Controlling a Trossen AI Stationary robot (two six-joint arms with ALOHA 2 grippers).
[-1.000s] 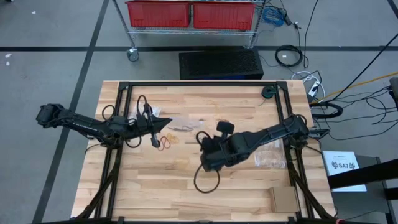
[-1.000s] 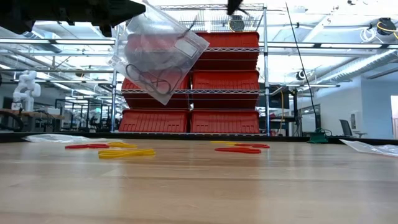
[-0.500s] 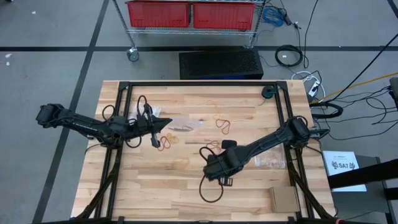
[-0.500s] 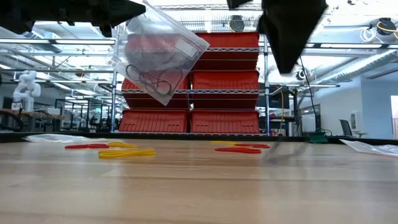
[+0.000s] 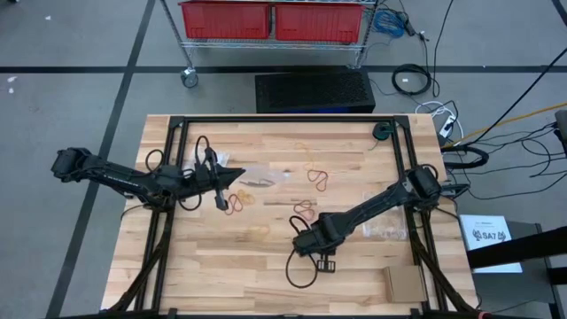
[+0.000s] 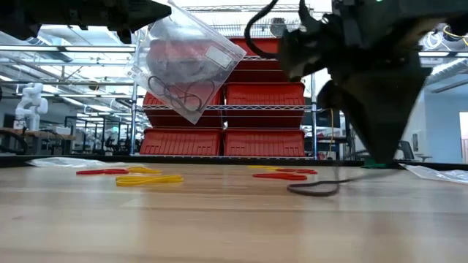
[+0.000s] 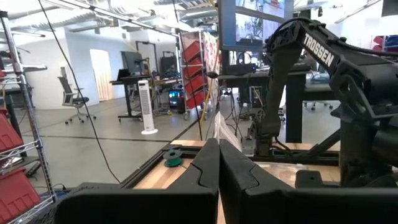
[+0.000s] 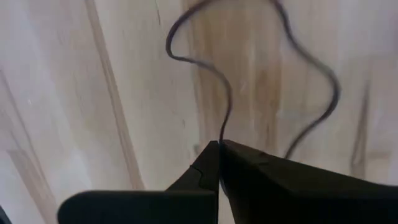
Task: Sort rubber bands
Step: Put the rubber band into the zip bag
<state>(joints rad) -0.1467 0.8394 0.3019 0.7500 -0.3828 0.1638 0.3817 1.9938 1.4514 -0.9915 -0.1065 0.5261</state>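
My left gripper (image 5: 232,180) stays raised over the table's left half, shut on a clear plastic bag (image 6: 186,66) that has black rubber bands inside. My right gripper (image 6: 380,157) points down near the table's middle, shut on a black rubber band (image 8: 227,106). Red rubber bands (image 5: 237,202) (image 5: 317,177) and yellow ones (image 6: 146,179) lie flat on the wood between the arms. My left gripper pinches the bag's top edge near a corner (image 6: 162,13) between its two fingers, coming in about level from the table's left. The bag hangs tilted below the fingers, clear of the table. My right gripper pinches one strand of the black band (image 8: 222,135) at its fingertips, from above and pointing down. The rest of the loop (image 6: 314,190) lies slack on the wood.
Other clear bags lie at the table's right (image 5: 385,226) and left (image 6: 62,162). A cardboard piece (image 5: 400,282) sits near the front right corner. A black frame (image 5: 168,230) runs round the tabletop. A rack of red bins (image 6: 263,95) stands behind the table.
My right gripper has come down toward the table and a little toward its near edge, tipping until it points down. The black band that hung from it now has its lower loop lying on the wood.
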